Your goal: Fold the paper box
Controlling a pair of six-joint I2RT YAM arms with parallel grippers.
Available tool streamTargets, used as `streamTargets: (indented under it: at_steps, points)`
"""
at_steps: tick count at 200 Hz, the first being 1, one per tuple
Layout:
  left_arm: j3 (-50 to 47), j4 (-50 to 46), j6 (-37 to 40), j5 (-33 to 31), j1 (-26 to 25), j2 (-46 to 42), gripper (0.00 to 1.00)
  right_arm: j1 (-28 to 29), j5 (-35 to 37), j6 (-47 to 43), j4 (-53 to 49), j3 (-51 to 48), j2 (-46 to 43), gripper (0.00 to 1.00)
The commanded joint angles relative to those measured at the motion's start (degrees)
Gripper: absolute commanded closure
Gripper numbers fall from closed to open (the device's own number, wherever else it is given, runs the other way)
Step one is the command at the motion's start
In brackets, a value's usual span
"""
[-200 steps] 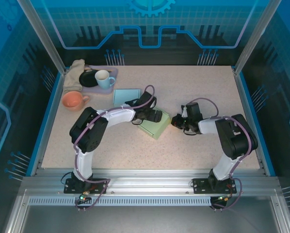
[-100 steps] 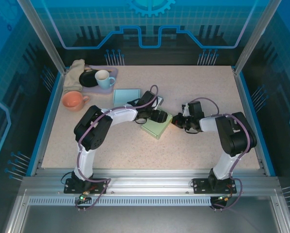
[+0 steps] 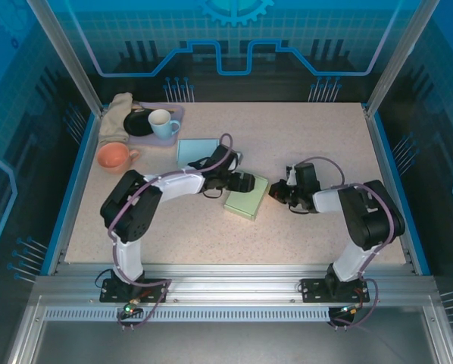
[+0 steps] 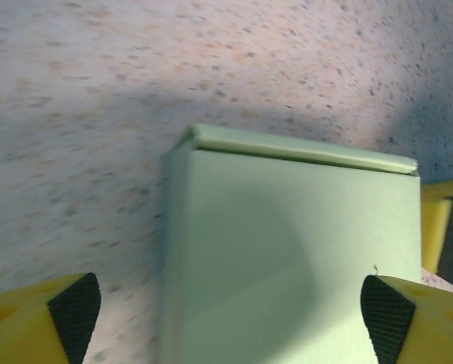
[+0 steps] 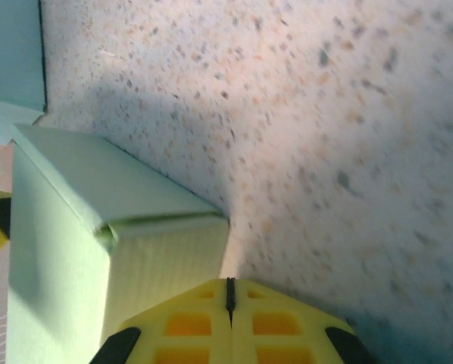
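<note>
Late in the fold, to judge by the shape: a pale green paper box (image 3: 247,199) lying flat at mid-table, already formed into a closed carton and set askew between the two arms. In hand, probably: seating the last end flap.

Left gripper (image 3: 240,182) over the box's far-left end, jaws spread wide, holding nothing. From its wrist camera, black pads (image 4: 75,305) low at either side, with the box (image 4: 287,250) between them. Left pad clear of the card, right pad at or over the box's edge.

Right gripper (image 3: 276,192) clenched and empty. In its own wrist view, the same right gripper (image 5: 228,296) up against the ribbed end face of the box (image 5: 67,250), touching or all but. A thin dark gap visible there between top panel and end flap.

Next: press that flap home with the closed tips, bracing the far side with the left pads to stop so light a carton sliding on the speckled table (image 3: 310,144). Gentle force only; thin card, easily creased.

Hard to make out:
- tab tucked or merely resting;
- true contact at the right tips;
- the box's near end, cut off at the bottom of the left wrist view;
- its far-left corner, covered from above by the left gripper.

Just beyond that, a closed teal box (image 3: 198,150), purpose unclear.
</note>
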Motion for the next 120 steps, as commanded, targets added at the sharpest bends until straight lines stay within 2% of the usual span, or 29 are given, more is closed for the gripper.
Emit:
streamTargets:
  at_steps: [1, 51, 91, 120]
  points:
    - [-3.91, -0.98, -3.90, -3.22, 1.17, -5.91, 0.06, 2.58, 4.25, 1.15, -3.29, -2.13, -4.93, 0.98]
    - [-14.52, 3.42, -6.16, -0.84, -0.45, -12.61, 0.08, 13.43, 15.99, 1.63, -15.10, -4.13, -15.63, 0.97]
    - [-16.12, 5.24, -7.15, -0.71, -2.52, -12.39, 0.09, 18.73, 18.88, 3.57, -19.52, -5.67, -20.53, 0.96]
    - [-15.64, 5.43, -7.50, -1.97, -4.29, -11.34, 0.09, 20.08, 17.95, 5.37, -17.48, -9.63, -21.98, 0.96]
